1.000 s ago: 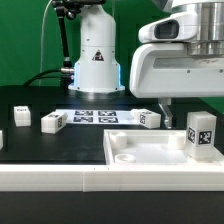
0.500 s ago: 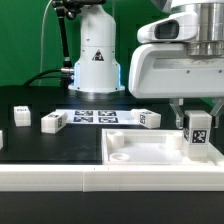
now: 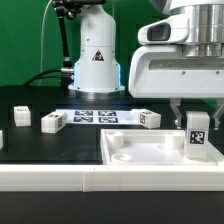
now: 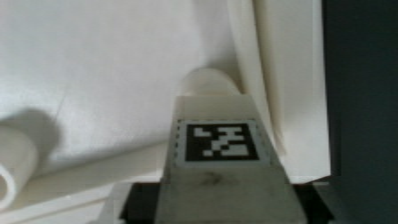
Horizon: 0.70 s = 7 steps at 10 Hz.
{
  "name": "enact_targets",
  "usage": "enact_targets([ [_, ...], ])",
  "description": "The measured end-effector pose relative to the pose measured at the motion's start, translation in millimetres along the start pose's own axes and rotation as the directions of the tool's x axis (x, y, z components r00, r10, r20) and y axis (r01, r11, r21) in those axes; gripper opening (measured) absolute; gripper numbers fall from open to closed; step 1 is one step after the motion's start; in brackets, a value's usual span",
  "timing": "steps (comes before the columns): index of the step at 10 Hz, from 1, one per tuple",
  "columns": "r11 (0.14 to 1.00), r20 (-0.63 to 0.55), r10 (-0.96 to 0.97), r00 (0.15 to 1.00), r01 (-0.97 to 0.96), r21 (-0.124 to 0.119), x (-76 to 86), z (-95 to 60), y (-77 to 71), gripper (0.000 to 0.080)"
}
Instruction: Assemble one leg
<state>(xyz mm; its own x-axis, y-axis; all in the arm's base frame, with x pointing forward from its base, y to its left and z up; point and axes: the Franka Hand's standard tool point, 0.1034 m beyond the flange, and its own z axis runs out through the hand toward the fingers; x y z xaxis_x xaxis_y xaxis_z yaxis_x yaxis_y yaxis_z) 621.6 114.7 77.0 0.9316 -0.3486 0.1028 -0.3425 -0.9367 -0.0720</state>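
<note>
While the gripper (image 3: 197,118) has the leg (image 3: 198,133), a quick read across the exterior view, left to right.

- Left: small block (image 3: 22,114) and tagged block (image 3: 53,121) lie loose on the table (image 3: 60,145), well apart from the work. Ignore them.
- Middle: marker board (image 3: 95,116) lies flat at the back, with a third block (image 3: 148,118) just beside its right end. Neither is in the path.
- Front: the panel (image 3: 150,147) lies flat, with two corner sockets (image 3: 125,155) open on its left side.
- Right: the leg is upright, tag toward the camera, clamped between the jaws over the panel's right side. I can't tell whether its lower end touches the panel.

The wrist view agrees: the leg (image 4: 222,140) sits centred, with a dark pad (image 4: 143,195) tight on each side. A rounded boss (image 4: 214,80) shows just past the leg's end, close to the panel's edge. Probably the target socket, but it's blurry.

My take on doing the step well:
- Line the leg axis up on that boss before going down. It looks close but isn't confirmed.
- Hold the leg plumb, since a tilt will likely jam it at the socket mouth.
- Go down slowly with light force. The panel looks unclamped, so a side load could slide it.
- Grip firmly enough that the leg can't slip in the pads once it seats.
- Open only when the leg stands on its own.
</note>
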Motion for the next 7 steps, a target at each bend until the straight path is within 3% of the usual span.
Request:
enact_targets([
  [3,0.931,-0.006,0.365,0.931,-0.364,0.012,0.1,0.8,-0.5,0.0289],
  [7,0.716,-0.002,0.698,0.716,-0.698,0.006,-1.5,1.6,-1.1,0.0290],
])
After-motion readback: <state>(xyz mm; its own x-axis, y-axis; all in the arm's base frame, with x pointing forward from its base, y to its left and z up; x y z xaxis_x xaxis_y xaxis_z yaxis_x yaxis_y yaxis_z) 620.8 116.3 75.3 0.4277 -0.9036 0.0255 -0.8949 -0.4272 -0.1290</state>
